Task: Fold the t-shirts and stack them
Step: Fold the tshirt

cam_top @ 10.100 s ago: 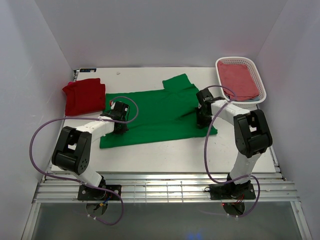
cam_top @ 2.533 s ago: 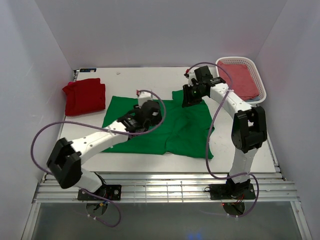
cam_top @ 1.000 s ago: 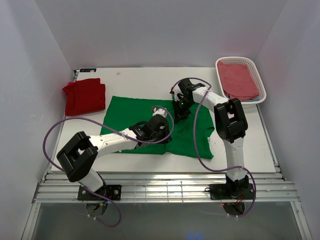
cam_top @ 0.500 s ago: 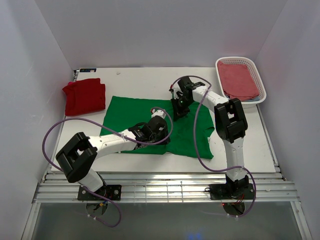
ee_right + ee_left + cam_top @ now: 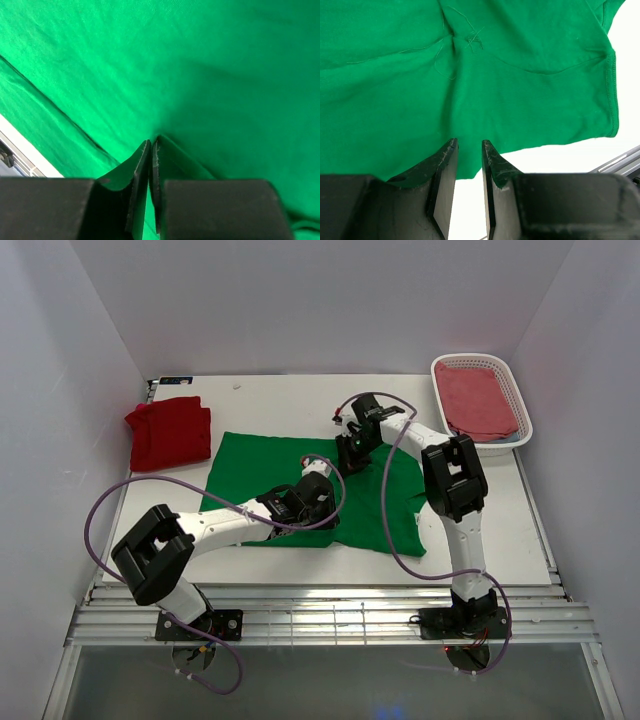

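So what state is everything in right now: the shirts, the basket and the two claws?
green t-shirt: spread on the table, wrinkled, not yet stacked.
red t-shirt: folded, lying at the far left, untouched.
basket: holds a pinkish-red cloth.
left gripper: narrowly open, holding nothing, over the green t-shirt's edge.
right gripper: shut, pinching the green fabric.

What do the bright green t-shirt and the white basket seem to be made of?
The bright green t-shirt looks like soft matte knit fabric, probably cotton: it wrinkles and shows a stitched hem. The white latticed basket looks like moulded plastic, judging from its smooth rim and openwork wall.
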